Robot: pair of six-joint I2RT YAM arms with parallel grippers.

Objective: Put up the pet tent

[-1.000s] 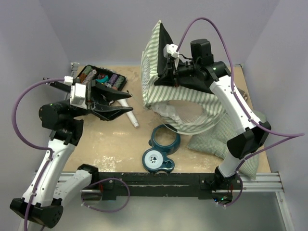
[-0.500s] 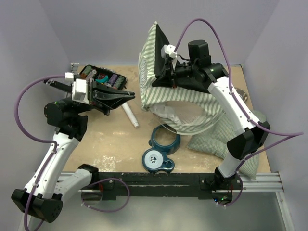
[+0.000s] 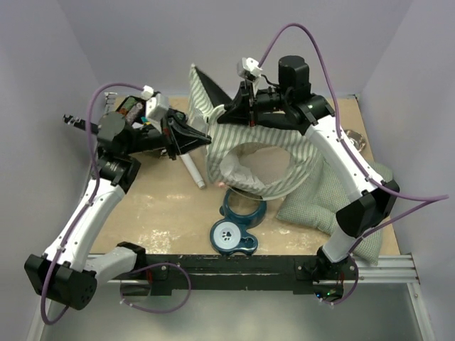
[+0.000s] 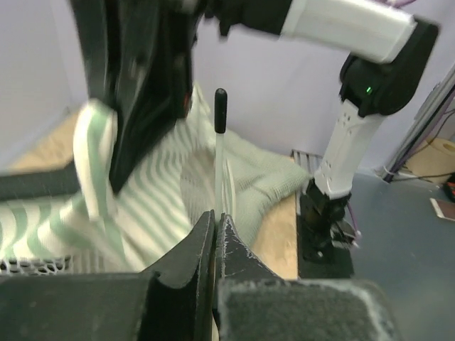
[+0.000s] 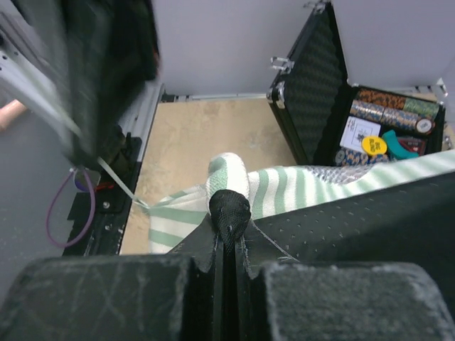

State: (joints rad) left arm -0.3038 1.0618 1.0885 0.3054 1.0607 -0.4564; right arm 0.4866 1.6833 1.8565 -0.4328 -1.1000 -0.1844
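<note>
Tan tabletop (image 3: 163, 213); left pincer (image 4: 215, 217) on white pole (image 4: 219, 167), right pincer (image 5: 229, 234) on pet tent (image 5: 298, 186) (both clenched)

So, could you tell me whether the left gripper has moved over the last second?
Yes: against the fixed teal bowl stand, the left gripper has swung right and farther from the bases, reaching the pet tent.

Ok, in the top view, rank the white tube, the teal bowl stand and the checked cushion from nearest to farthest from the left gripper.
From the left gripper:
1. white tube, on the table just below it.
2. teal bowl stand, centre, nearer the arm bases.
3. checked cushion, far right.
</note>
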